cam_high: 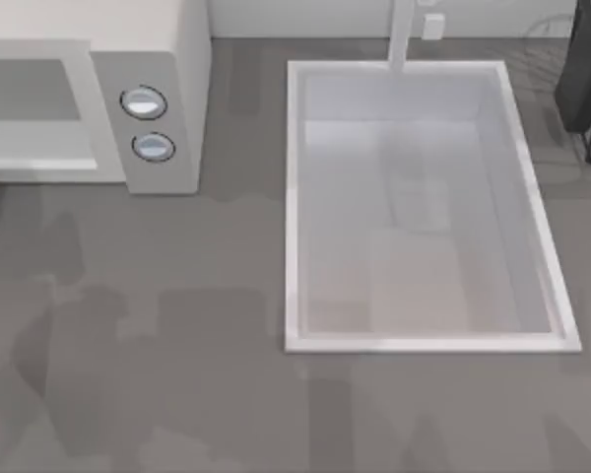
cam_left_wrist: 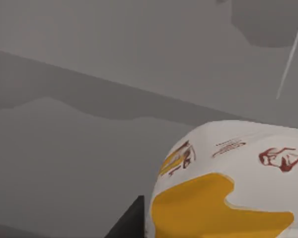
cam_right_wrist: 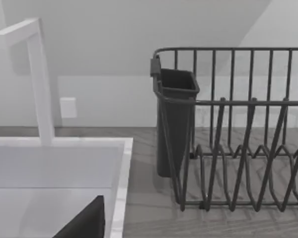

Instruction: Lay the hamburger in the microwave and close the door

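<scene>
The hamburger [cam_left_wrist: 228, 188] sits right against the left wrist camera, seemingly held though I cannot tell how the left claw stands, so it may slip short of the microwave [cam_high: 167, 59].

microwave [cam_high: 148, 59] cut by top view's left and top edges. dish rack [cam_high: 586, 79] clipped at right edge. hamburger [cam_left_wrist: 228, 183] runs off left wrist view's edge; one dark finger [cam_left_wrist: 129, 223] barely visible, grip unclear.
</scene>
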{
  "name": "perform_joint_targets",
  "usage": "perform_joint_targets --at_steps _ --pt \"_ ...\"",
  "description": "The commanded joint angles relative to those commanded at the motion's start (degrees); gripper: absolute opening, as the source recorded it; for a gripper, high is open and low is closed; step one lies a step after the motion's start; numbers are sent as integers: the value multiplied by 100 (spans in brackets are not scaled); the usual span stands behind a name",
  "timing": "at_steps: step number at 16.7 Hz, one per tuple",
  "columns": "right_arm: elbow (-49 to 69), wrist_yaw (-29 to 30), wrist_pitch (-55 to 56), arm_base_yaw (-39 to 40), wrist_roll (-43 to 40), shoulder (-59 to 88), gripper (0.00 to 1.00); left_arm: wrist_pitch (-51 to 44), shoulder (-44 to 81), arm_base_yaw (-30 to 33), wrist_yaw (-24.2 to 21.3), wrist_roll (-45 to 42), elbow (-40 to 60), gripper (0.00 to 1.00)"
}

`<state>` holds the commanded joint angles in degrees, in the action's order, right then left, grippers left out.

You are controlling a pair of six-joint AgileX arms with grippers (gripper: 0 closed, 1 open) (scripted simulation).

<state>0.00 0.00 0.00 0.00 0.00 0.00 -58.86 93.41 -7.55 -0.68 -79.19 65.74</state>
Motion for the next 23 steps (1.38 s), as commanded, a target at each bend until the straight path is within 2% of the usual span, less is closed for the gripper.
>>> perform_joint_targets --at_steps 5,17,23 --pt "0 0 0 0 0 0 100 1750 322 -50 -155 1184 -328 0" --pt "0 0 0 0 0 0 100 7992 1599 -190 -738 5340 -1607 0" --pt "0 0 0 0 0 0 100 10413 2129 -233 -992 6929 -2128 0"
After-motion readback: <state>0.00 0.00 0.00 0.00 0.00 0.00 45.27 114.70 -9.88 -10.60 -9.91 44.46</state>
